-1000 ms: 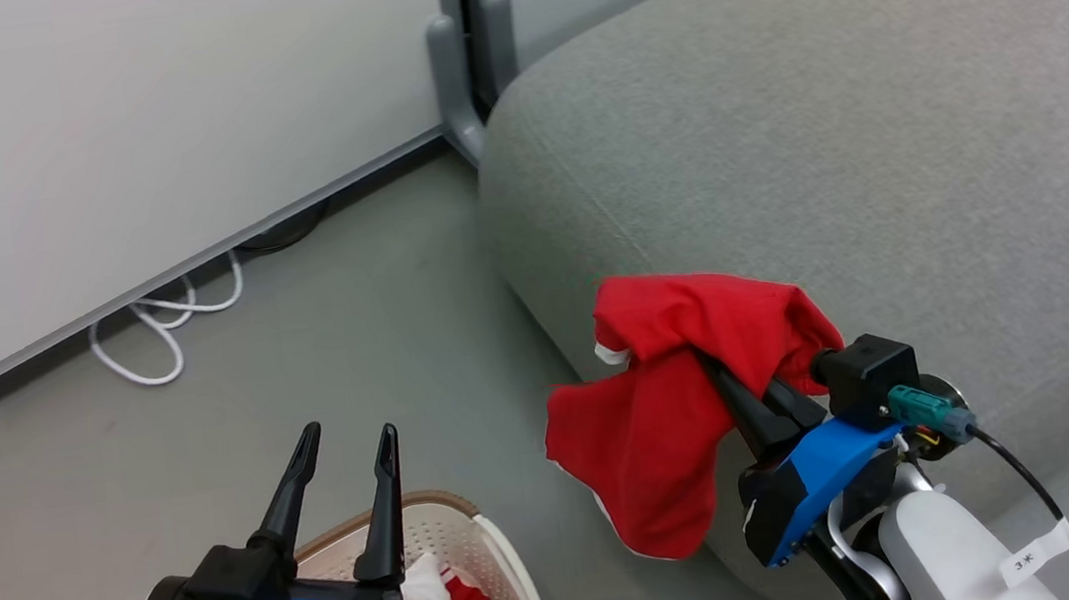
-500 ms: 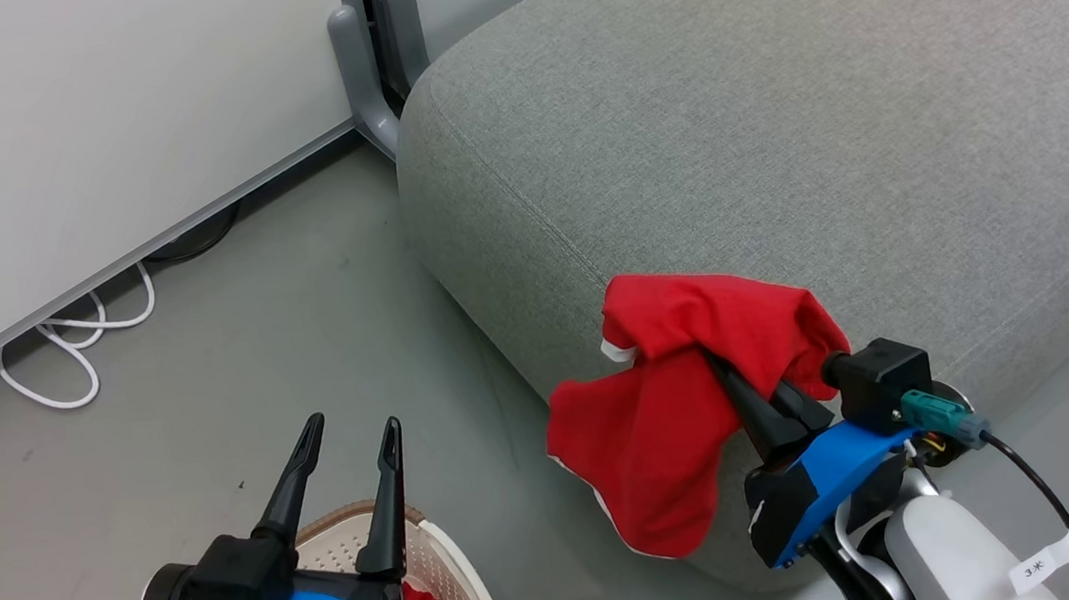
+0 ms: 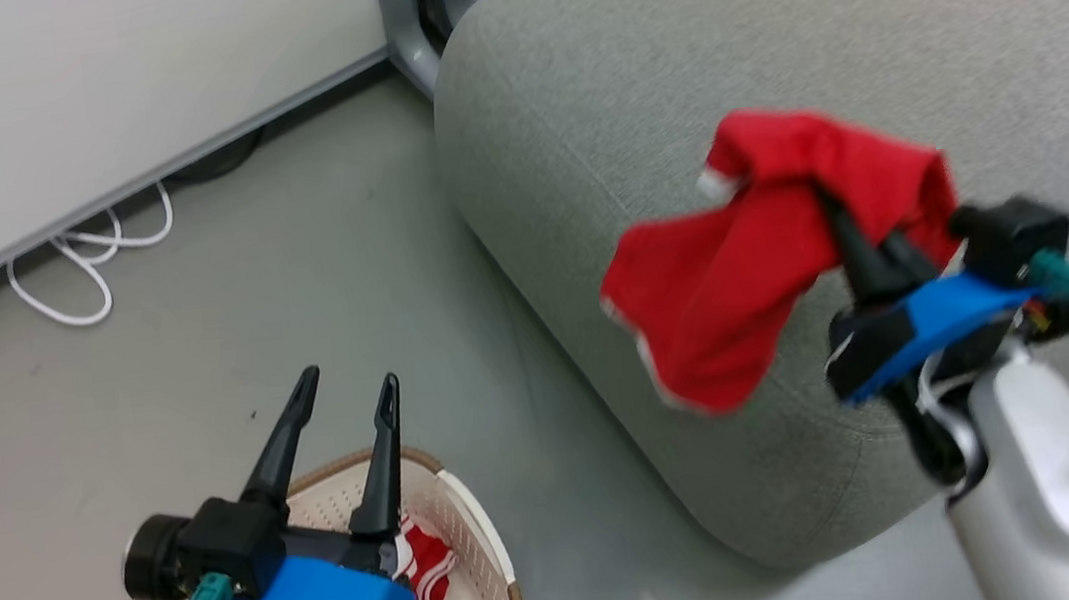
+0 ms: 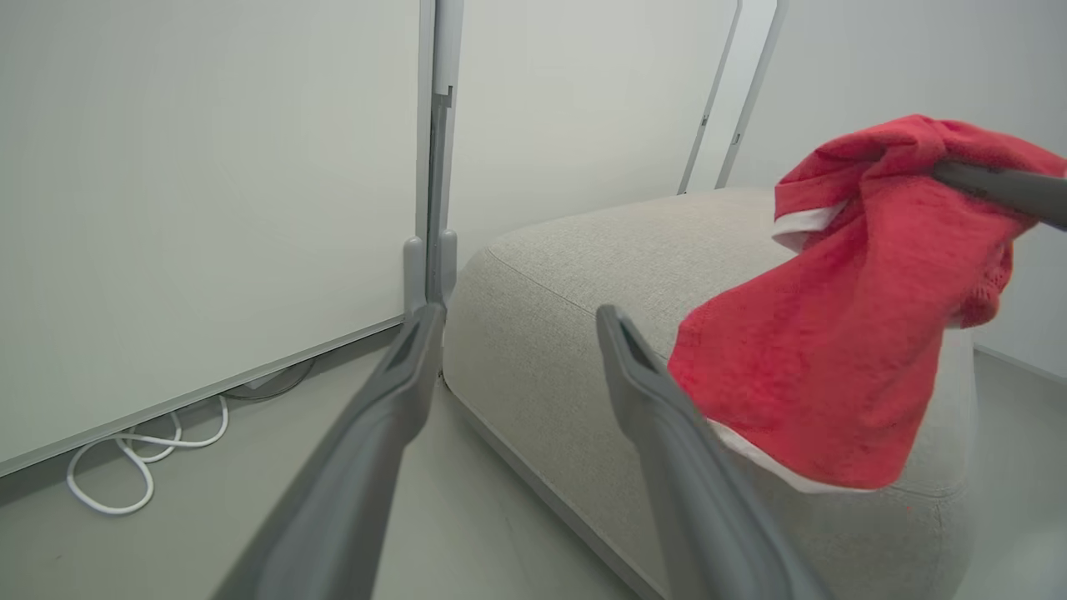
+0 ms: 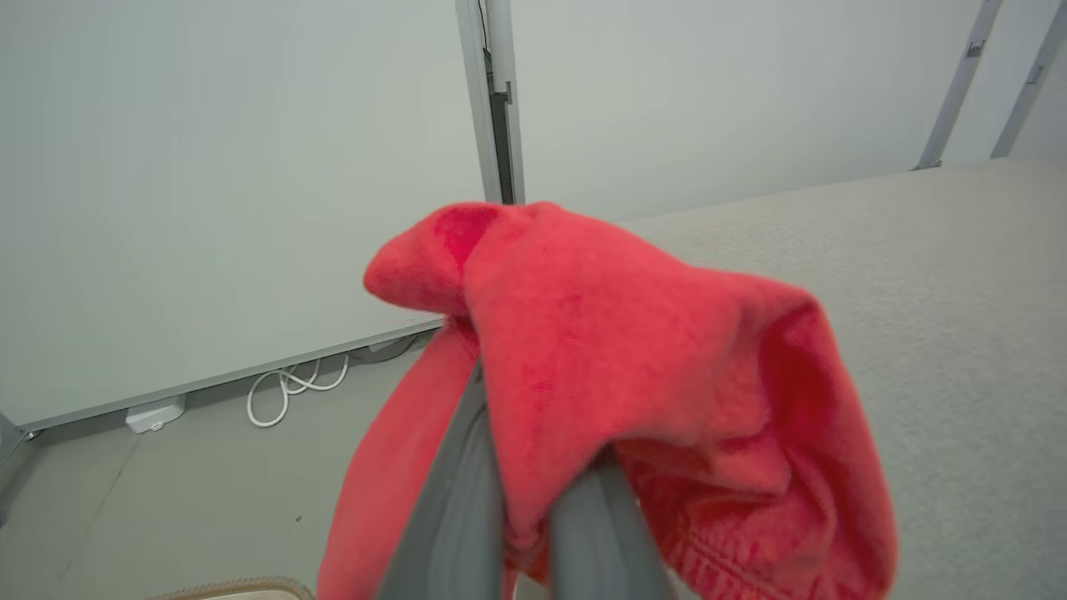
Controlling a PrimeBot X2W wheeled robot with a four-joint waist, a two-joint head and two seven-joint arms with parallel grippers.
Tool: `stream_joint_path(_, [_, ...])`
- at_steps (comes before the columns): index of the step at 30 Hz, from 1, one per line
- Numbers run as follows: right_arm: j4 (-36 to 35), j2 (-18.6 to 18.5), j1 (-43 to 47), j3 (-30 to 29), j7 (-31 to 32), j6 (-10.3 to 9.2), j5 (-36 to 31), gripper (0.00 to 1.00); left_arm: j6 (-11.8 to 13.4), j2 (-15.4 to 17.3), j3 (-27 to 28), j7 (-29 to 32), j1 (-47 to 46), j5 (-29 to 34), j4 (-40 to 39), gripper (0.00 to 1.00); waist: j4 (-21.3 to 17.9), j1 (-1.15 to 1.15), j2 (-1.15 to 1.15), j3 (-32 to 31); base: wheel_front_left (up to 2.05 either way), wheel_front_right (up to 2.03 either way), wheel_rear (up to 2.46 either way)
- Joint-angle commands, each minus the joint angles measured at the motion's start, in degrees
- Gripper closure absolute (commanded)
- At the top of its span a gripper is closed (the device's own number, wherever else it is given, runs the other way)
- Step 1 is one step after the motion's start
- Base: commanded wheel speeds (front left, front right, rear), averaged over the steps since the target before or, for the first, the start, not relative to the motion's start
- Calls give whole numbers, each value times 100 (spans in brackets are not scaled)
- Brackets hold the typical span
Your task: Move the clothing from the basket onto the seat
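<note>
I had the red garment (image 3: 727, 308) pinched in the right jaws, which were shut tight on a bunched fold, with the rest of the cloth draped over the fingers and hanging down on the left. It hung in the air over the near rounded edge of the seat (image 3: 666, 43), and as far as I could tell it touched nothing but the jaws. To do this step well, I judged I should carry it further in over the flat top before letting go, because a drop at the edge could slide off to the floor (image 3: 289, 267). Lowering until the hem landed first, then opening wide and backing out along the fingers, seemed safest, since the cloth wrapped them and might cling. The left jaws stood wide apart and empty above the basket (image 3: 443, 517), which held more red-and-white clothing (image 3: 429, 569).
</note>
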Motion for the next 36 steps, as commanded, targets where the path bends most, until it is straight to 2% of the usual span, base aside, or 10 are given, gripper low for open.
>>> stream_joint_path(1, [81, -1, -346, -216, 2, 3, -70, 100, -7, 77, 5, -28, -181, 18, -75, 0, 189, 0, 0, 319, 0, 0, 0])
stream_joint_path(6, [474, -80, -1388, -989, 80, 3, -240, 100, -7, 214, -144, -28, -545, 77, -304, 0, 460, 0, 0, 958, 0, 0, 0])
stream_joint_path(14, [1191, -924, -2920, -2078, -129, 3, -390, 100, -7, 500, -425, -28, -1140, 165, -690, 0, 876, 0, 0, 2013, 0, 0, 0])
stream_joint_path(19, [1474, -1431, -3494, -2707, -289, 3, -602, 100, -8, 561, -445, -28, -1305, 205, -940, 0, 1099, 0, 0, 2459, 0, 0, 0])
stream_joint_path(29, [2363, -1738, -3910, -3475, -306, 2, -989, 100, -8, 685, -436, -28, -1372, 307, -1373, 0, 1248, 0, 0, 3012, 0, 0, 0])
stream_joint_path(30, [2496, -1710, -3892, -3549, -245, 2, -1060, 81, -8, 687, -434, -28, -1374, 306, -1380, 0, 1252, 0, 0, 3025, 0, 0, 0])
stream_joint_path(31, [2598, -1686, -3883, -3591, -212, 3, -1124, 24, -8, 682, -429, -28, -1386, 304, -1378, 0, 1259, 0, 0, 3034, 0, 0, 0])
stream_joint_path(32, [2689, -1658, -3887, -3646, -203, 3, -1187, 0, -8, 674, -426, -28, -1399, 297, -1369, 0, 1264, 0, 0, 3040, 0, 0, 0])
stream_joint_path(36, [2967, -1592, -3897, -3858, -299, 2, -1340, 0, -7, 643, -458, -28, -1435, 276, -1320, 0, 1300, 0, 0, 3000, 0, 0, 0])
